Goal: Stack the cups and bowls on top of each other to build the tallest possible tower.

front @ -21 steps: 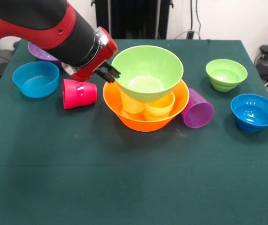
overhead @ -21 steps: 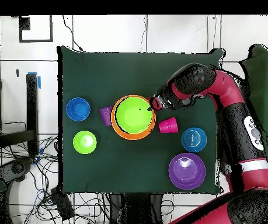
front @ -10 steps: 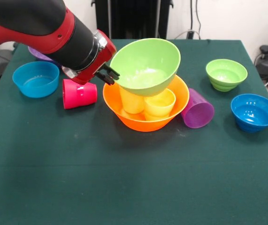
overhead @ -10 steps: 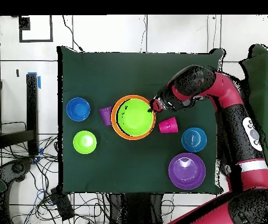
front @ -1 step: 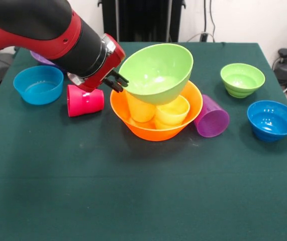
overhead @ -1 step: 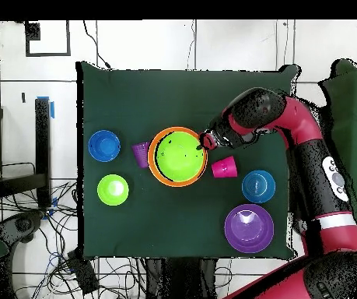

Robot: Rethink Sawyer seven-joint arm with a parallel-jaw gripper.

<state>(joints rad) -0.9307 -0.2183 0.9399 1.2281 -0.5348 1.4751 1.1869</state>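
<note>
My gripper is shut on the rim of the large lime green bowl. I hold that bowl tilted, its gripped side lower. It hangs over the large orange bowl and rests on or just above two yellow cups inside, a yellow-orange cup and a pale yellow cup. A red-pink cup lies on its side under my wrist. A purple cup lies against the orange bowl's other side.
A small lime green bowl and a blue bowl stand on one side. On the other are a second blue bowl and the large purple bowl, partly hidden behind my arm.
The large lime green bowl has gone from sitting level on the cups to tilted in my grip, raised a little, then eased slightly down. Nothing else moved.
</note>
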